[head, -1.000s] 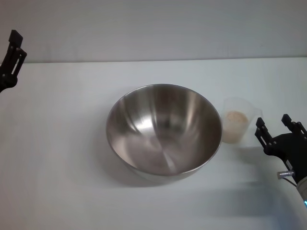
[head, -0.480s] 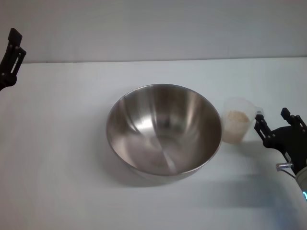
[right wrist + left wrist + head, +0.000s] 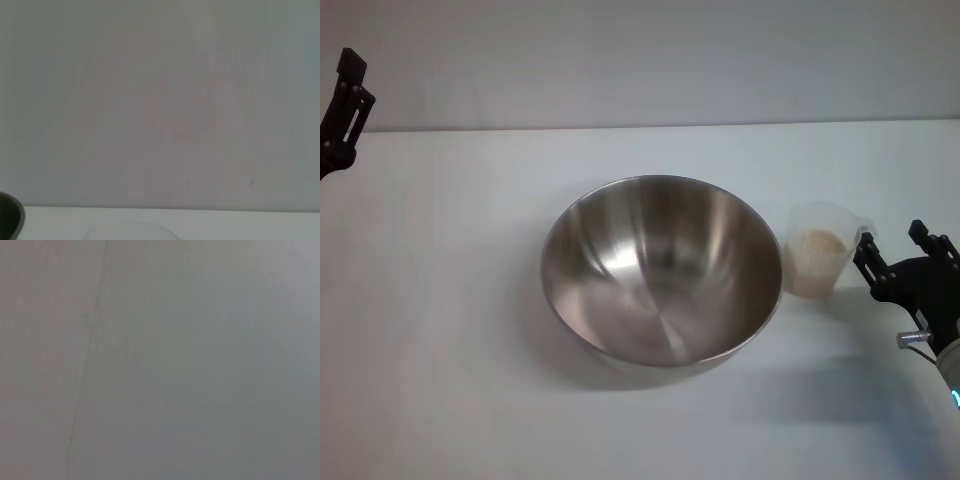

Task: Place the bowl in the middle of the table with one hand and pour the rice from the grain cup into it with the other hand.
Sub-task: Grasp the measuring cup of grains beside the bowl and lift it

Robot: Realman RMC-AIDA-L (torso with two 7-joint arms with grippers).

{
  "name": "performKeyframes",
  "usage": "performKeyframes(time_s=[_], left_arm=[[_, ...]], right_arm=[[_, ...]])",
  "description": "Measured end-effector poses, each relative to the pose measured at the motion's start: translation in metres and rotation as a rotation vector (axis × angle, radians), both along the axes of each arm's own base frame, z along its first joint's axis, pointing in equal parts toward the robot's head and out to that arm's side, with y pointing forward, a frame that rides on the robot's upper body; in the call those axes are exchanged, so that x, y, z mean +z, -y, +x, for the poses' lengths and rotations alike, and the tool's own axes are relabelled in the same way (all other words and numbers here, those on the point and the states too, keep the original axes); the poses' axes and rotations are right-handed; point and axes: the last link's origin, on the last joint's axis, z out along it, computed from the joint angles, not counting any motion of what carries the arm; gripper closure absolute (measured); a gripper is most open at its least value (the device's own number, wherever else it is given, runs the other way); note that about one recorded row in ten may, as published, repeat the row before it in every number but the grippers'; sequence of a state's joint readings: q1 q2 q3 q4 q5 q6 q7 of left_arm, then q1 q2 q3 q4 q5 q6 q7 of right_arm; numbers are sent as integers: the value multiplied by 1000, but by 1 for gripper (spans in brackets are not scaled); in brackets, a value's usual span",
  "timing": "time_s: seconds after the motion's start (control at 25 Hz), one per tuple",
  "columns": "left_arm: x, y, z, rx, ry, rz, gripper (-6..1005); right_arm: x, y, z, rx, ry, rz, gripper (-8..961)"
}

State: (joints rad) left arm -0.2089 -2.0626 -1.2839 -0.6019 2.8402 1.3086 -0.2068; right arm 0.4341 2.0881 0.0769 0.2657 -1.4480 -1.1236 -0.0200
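Note:
The steel bowl (image 3: 662, 270) sits upright in the middle of the white table (image 3: 460, 380), and its inside shows no grains. Just right of it stands the clear grain cup (image 3: 819, 252) with rice (image 3: 818, 243) in it, its handle pointing right. My right gripper (image 3: 891, 240) is open beside that handle, with nothing between its fingers. My left gripper (image 3: 347, 90) hangs raised at the far left edge, well away from the bowl. In the right wrist view, only a dark bit of the bowl's rim (image 3: 10, 219) and a faint cup rim (image 3: 131, 229) show.
A plain grey wall (image 3: 640, 60) runs behind the table's far edge. The left wrist view shows only a flat grey surface (image 3: 160, 360).
My right gripper has shifted slightly toward the far side, staying beside the cup's handle. The bowl and cup have stayed put; my left gripper has risen slightly.

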Motion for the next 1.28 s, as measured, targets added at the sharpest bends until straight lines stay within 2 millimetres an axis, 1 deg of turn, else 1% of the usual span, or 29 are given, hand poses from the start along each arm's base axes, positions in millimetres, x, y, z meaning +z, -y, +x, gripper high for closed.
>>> performKeyframes(time_s=[0.24,0.72,0.84,1.24,1.28], left_arm=[[0,-1,1,-2,0,-1,187],[0,1,1,-5,5,3,187],[1,1,2,-11,6,7,187],[1,2,3,-17,7,11,187],[1,2,3,-17,7,11,187]], right_arm=[[-1,-3,0,-1,9,-13,329],[-3,-7,-2,0,22,-36,529],[-4,-8,-3,7,25,-40,553],[-6,-9,-6,13,23,-45,561],[-6,-9,-6,13,23,-45,592]])
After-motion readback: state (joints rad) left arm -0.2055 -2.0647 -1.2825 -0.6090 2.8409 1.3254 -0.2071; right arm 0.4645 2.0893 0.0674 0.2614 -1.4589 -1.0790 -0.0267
